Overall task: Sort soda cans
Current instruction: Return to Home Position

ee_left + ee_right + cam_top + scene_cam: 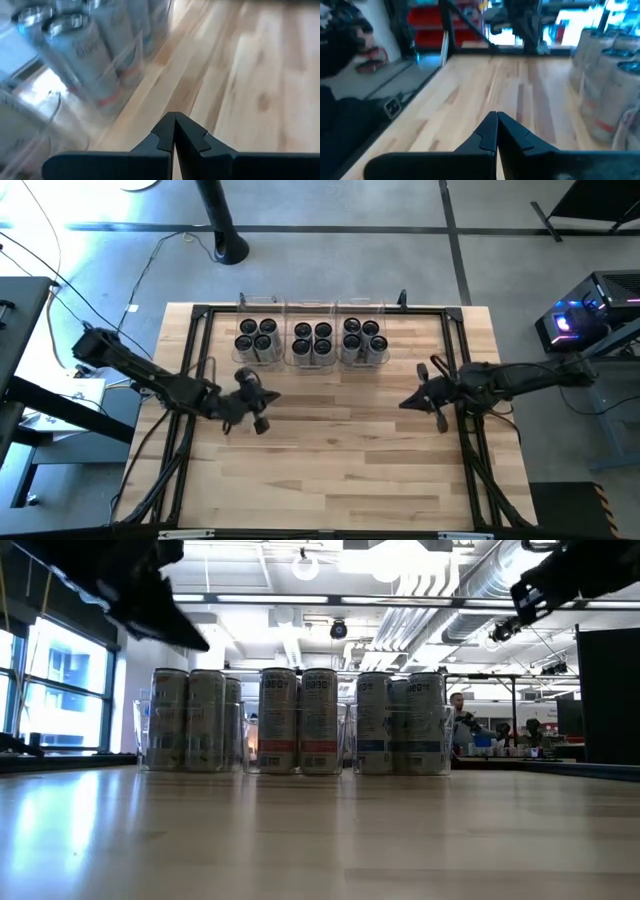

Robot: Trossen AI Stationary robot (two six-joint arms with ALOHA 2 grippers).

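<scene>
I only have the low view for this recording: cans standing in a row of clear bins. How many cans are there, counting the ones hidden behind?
Observer: The high view shows twelve soda cans, four in each of three clear bins.
Operator: Is either gripper holding a can?
Observer: No. The left gripper is shut on nothing, over the bare wooden table in front of the bins.
Operator: And the right one?
Observer: The right gripper is shut and empty too, with the cans off to its side.
</scene>
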